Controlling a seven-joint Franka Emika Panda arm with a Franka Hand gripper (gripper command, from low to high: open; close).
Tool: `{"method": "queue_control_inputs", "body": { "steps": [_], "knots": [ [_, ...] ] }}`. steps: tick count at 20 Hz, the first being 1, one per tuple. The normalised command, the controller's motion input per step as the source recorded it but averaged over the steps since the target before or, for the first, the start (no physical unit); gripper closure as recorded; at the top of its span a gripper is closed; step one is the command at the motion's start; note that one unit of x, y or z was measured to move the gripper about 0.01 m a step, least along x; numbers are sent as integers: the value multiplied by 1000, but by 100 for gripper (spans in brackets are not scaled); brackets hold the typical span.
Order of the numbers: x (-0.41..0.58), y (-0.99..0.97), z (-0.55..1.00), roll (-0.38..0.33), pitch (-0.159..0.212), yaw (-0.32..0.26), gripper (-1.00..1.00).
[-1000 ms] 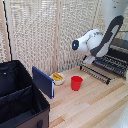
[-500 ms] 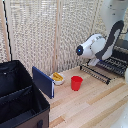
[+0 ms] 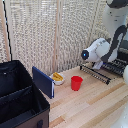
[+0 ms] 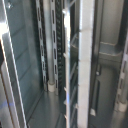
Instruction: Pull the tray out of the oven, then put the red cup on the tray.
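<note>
We see the oven (image 3: 119, 62) at the tabletop's far edge, toward the exterior view's right, its tray (image 3: 96, 73) drawn partly out over the wood; stiff thin wire, best taken by the front bar. The red cup (image 3: 76, 83), light and rigid, stands mid-table. We cannot tell the gripper's opening

Red cup (image 3: 76, 82): small, plain, bright red, slightly tapered, no handle. It stands upright with its mouth up on the light wooden surface, just below the centre of the exterior view.

Tray (image 3: 96, 73): flat dark rack of thin parallel wire bars. It projects level from the oven at centre right, well apart from the cup.

Oven (image 3: 120, 64): black box at the right edge, largely hidden. The wrist view shows blurred metal bars (image 4: 74, 60).
</note>
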Motion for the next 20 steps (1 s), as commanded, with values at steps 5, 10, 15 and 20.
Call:
{"method": "queue_control_inputs", "body": {
  "steps": [5,10,15,20],
  "knots": [
    [101,-388,3,242,9,-6,-100],
    [42,-259,0,112,1,0,100],
    [14,-109,0,34,0,-20,100],
    [0,0,0,-2,0,-28,100]
  ]
}}
